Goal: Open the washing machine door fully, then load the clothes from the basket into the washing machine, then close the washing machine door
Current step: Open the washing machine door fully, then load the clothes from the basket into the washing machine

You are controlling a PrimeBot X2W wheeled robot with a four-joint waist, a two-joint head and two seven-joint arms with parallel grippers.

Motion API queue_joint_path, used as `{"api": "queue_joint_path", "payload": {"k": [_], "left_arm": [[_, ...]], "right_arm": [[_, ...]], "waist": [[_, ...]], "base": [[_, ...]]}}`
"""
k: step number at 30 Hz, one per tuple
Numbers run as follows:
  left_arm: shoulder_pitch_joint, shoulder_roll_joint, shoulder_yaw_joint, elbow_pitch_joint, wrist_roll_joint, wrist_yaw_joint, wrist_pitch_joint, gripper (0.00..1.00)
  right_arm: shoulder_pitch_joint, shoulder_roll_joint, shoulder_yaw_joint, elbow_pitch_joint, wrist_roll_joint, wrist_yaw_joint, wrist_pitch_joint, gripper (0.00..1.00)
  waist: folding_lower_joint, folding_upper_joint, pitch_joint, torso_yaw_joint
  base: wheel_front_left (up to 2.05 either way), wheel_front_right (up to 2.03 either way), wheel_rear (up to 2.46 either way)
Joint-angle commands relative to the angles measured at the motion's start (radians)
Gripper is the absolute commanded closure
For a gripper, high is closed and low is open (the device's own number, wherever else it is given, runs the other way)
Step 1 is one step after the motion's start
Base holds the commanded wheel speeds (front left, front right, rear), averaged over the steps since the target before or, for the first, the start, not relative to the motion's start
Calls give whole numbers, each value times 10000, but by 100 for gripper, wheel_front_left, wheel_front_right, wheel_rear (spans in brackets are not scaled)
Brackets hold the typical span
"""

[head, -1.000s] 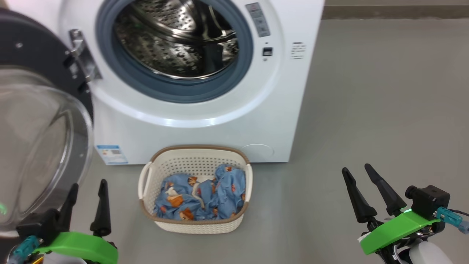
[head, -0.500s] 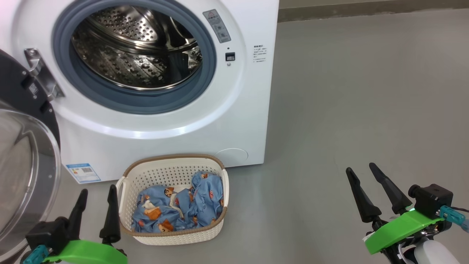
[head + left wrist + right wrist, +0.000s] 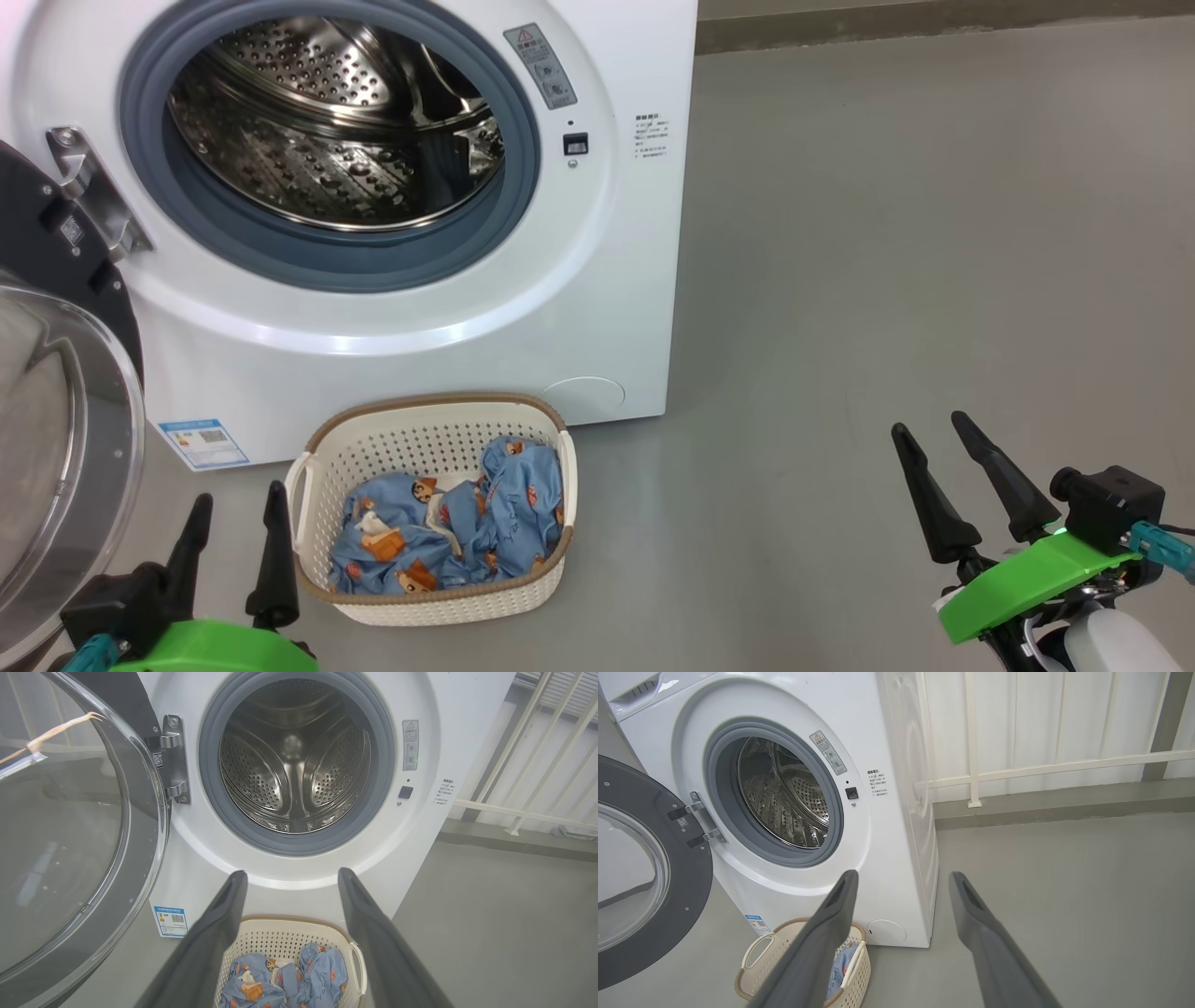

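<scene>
The clothes (image 3: 448,546) are lying bunched in the basket (image 3: 401,453), light-blue fabric with orange-brown figures and a strip of cream showing through the folds, so you are looking at a load that is not yet started. The basket is sitting on the floor (image 3: 887,280) just beside your left gripper (image 3: 238,493), on the side facing the other arm and slightly ahead of its fingertips. In the left wrist view the heap is showing between and beyond the two fingers. That gripper is hanging with its fingers spread wide and nothing between them. Your right gripper (image 3: 929,424) is hovering well apart from the basket, over bare floor, its fingers likewise parted and carrying nothing.

Ahead of and above the left gripper, the washing machine (image 3: 616,280) is standing with its steel drum (image 3: 327,131) exposed and, as far as you are seeing into it, holding no fabric. The washing machine door (image 3: 56,448) is hanging out on the left gripper's outer side, its glass bowl bulging toward you, swung well clear of the grey rubber ring (image 3: 523,187).

So I am judging the first step as done: the door is looking fully open. The loading is waiting to begin, every piece is needing to go in, and the door closing is coming last.
</scene>
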Motion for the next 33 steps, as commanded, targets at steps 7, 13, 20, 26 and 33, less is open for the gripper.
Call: {"api": "queue_joint_path", "payload": {"k": [7, 13, 20, 26, 33], "left_arm": [[-275, 193, 459, -138, 237, -15, -131, 0], [-305, 173, 506, -109, 324, -59, -132, 0], [-308, 156, 565, -66, 386, -116, -133, 0], [-328, 150, 572, -43, 435, -169, -133, 0], [-345, 161, 569, -19, 486, -194, -133, 0]], "right_arm": [[-365, -158, 76, -226, -118, 16, -122, 0], [-369, -133, 22, -223, -122, 16, -122, 0], [-346, -123, 35, -241, -130, 16, -122, 0], [-339, -128, 99, -237, -106, 16, -122, 0], [-343, -150, 157, -224, -50, 16, -122, 0]], "waist": [[0, 0, 20, 10], [0, 0, 39, 28], [0, 0, 40, 74], [0, 0, 29, 118], [0, 0, 42, 161]], "base": [[0, 0, 0], [0, 0, 0], [0, 0, 0], [0, 0, 0], [1, -1, 0]]}}
